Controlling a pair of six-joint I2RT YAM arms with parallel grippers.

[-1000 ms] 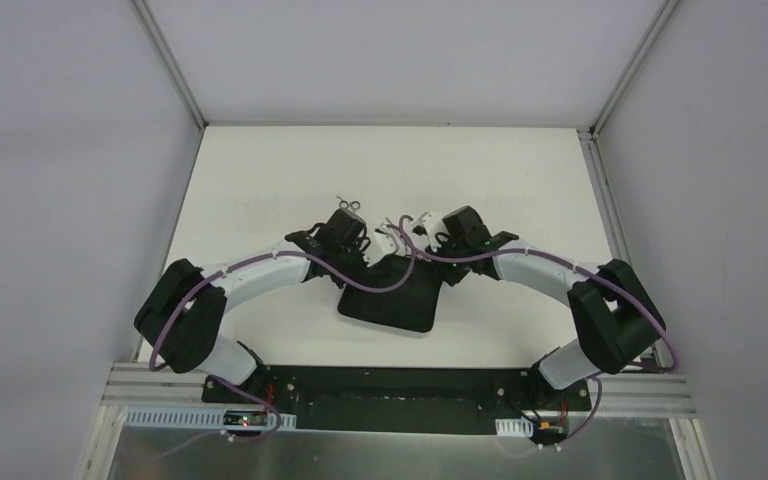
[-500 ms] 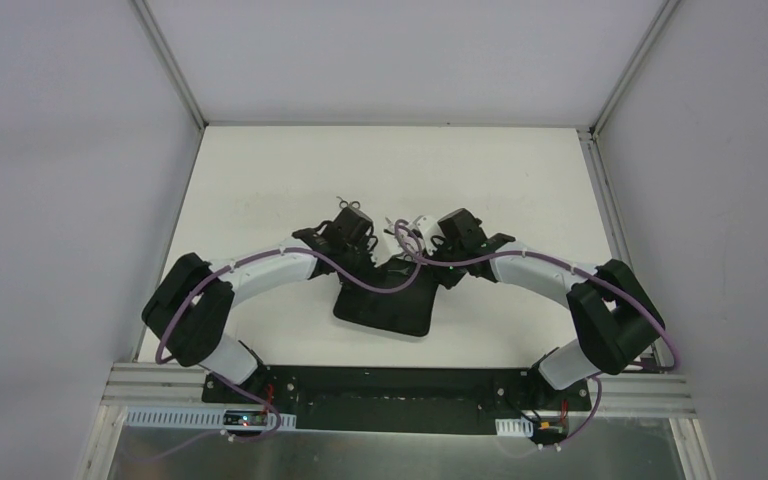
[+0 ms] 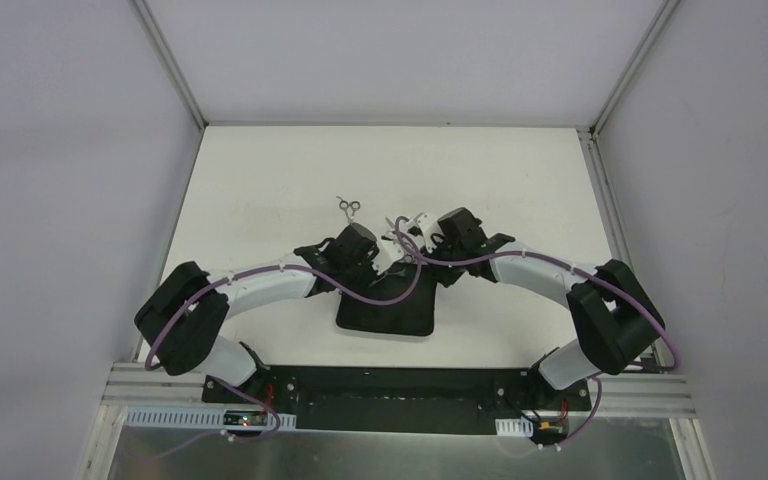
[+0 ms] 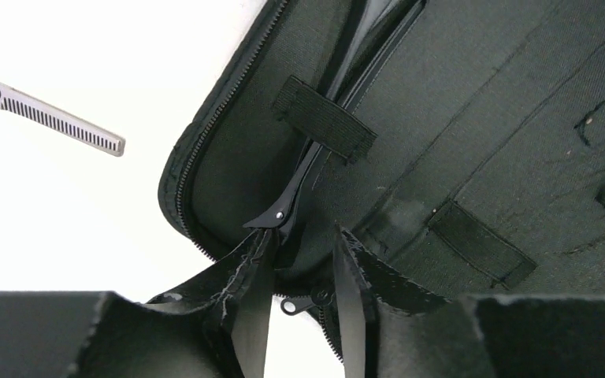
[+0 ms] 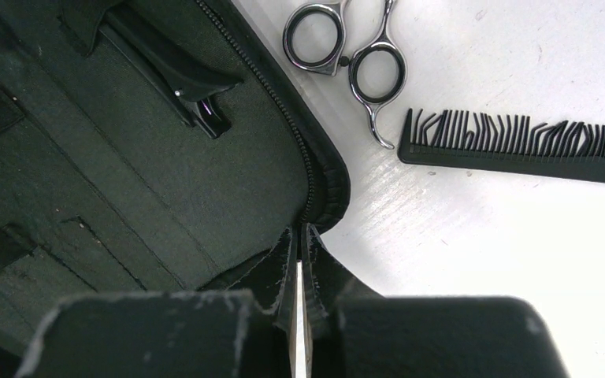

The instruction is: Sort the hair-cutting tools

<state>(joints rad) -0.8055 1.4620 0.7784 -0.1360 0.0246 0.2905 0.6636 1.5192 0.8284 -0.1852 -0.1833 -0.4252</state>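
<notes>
Top external: both arms meet over the open case (image 3: 385,310) on the table (image 3: 260,180); thinning scissors (image 3: 350,207) lie just beyond it. Left wrist: left fingers (image 4: 246,323) stand apart, empty, beside a black clip (image 4: 315,157) already strapped in (next, I judge, fetching those scissors). Right wrist: right fingers (image 5: 280,272) are clenched on the case rim; silver scissors (image 5: 339,55) and comb (image 5: 520,146) wait outside.

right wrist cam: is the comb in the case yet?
No, the black comb lies on the white table beside the silver scissors, outside the case and its zip edge.
</notes>
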